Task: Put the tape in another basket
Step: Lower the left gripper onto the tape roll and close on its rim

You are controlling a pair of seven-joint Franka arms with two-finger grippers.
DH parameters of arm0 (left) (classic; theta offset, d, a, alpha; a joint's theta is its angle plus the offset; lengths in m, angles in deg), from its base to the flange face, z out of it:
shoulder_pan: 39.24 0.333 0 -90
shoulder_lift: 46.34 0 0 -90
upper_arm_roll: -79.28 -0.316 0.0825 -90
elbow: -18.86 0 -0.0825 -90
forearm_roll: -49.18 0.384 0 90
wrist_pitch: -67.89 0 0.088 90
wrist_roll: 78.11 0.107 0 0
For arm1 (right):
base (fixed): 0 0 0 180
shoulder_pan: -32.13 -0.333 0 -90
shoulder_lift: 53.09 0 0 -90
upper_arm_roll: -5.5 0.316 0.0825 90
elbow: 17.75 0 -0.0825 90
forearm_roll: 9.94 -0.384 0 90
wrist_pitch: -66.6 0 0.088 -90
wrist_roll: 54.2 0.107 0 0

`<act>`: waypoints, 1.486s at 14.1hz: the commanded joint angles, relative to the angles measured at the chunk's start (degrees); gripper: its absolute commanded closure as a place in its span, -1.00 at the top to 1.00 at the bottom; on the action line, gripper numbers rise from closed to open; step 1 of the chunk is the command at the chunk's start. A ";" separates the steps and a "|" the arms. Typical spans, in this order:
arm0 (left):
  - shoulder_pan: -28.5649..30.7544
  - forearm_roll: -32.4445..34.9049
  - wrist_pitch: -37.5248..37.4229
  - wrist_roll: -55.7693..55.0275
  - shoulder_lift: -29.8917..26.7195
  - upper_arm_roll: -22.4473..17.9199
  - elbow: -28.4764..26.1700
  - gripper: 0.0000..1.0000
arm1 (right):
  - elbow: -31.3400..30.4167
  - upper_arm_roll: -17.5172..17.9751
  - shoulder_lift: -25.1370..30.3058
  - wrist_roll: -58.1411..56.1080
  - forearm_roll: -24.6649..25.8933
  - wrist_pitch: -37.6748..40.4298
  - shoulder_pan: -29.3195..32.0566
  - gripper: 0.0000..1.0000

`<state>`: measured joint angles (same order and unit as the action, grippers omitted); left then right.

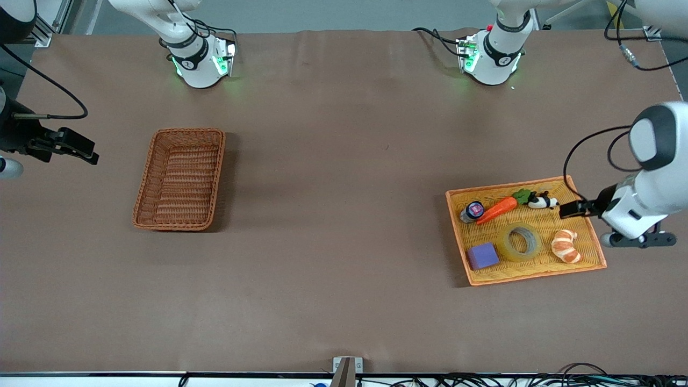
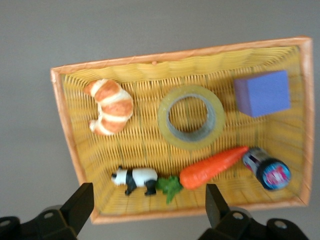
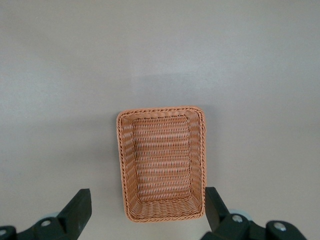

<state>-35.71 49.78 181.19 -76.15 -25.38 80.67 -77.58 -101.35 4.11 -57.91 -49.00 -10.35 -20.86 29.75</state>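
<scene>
Brown table (image 1: 333, 161), and the tape (image 1: 519, 242) lies flat in the yellow tray (image 1: 537, 273) at the left arm's end, hemmed by a croissant (image 1: 566, 245), purple block (image 1: 482, 255), carrot (image 1: 497, 209), small jar (image 1: 472, 210) and toy panda (image 1: 543, 201). Left gripper (image 1: 571, 209) hovers over the tray's rim, fingers spread wide, holding nothing. Right gripper (image 1: 80, 146) hangs wide open above bare table beside the wicker basket (image 1: 180, 178), well apart.

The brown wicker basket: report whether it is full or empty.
Empty. The brown wicker basket shows only bare weave in the front and right wrist views; the tape lies flat in the yellow tray.
</scene>
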 commanded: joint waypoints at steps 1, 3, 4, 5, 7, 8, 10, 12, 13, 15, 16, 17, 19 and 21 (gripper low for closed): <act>-0.45 0.63 4.99 0.33 3.55 0.11 -1.81 0.97 | -0.51 0.69 0.78 0.43 0.50 -0.35 0.98 1.00; -0.37 0.72 6.92 0.33 5.49 0.11 -3.13 0.95 | -0.68 0.69 0.78 0.51 0.50 -0.35 1.24 1.00; -0.37 0.72 9.28 0.42 6.28 0.11 -4.18 0.95 | -0.69 0.69 0.69 0.43 0.42 -0.69 1.76 1.00; -0.37 0.72 11.74 0.42 7.07 0.19 -5.15 0.95 | -0.69 0.69 0.77 0.51 0.42 -0.44 1.77 1.00; -0.28 0.72 16.93 0.42 8.74 0.20 -7.26 0.95 | -0.69 0.69 0.78 0.51 0.50 -0.70 1.77 1.00; -0.36 0.72 19.04 0.42 9.19 0.20 -8.22 0.95 | -0.69 0.69 0.78 0.51 0.50 -0.61 1.77 1.00; -0.45 0.72 21.25 0.42 10.50 0.20 -9.03 0.95 | -0.69 0.69 0.78 0.51 0.42 -0.52 1.77 1.00; -0.28 0.72 22.57 0.42 11.82 0.11 -9.03 0.95 | -0.69 0.69 0.78 0.51 0.42 -0.61 1.77 1.00; -0.36 0.72 23.54 0.42 12.52 0.19 -9.03 0.92 | -0.69 0.69 0.78 0.51 0.42 -0.61 1.86 1.00; -0.45 0.72 23.81 0.33 12.71 0.20 -9.03 0.36 | -0.69 0.60 0.69 0.51 0.42 -0.52 2.30 1.00; -0.45 0.72 23.81 0.33 12.62 0.20 -9.03 -0.13 | -0.69 0.60 0.69 0.60 0.33 -0.35 2.38 1.00; -0.71 0.63 23.81 -0.80 12.62 0.20 -8.59 -0.57 | -0.69 0.51 0.69 0.60 0.33 -0.26 2.39 1.00; -0.81 0.63 23.90 -1.34 12.53 0.20 -8.41 -1.00 | -0.69 0.51 0.78 0.60 0.41 -0.61 2.39 1.00; -0.72 0.63 25.73 -1.34 12.18 0.20 -7.97 -1.00 | -0.69 0.51 0.69 0.51 0.42 -0.44 2.47 1.00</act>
<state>-36.36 49.78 205.57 -76.74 -12.27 80.90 -85.76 -101.35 3.99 -57.91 -48.98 -10.32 -21.07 31.38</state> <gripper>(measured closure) 0.674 0.000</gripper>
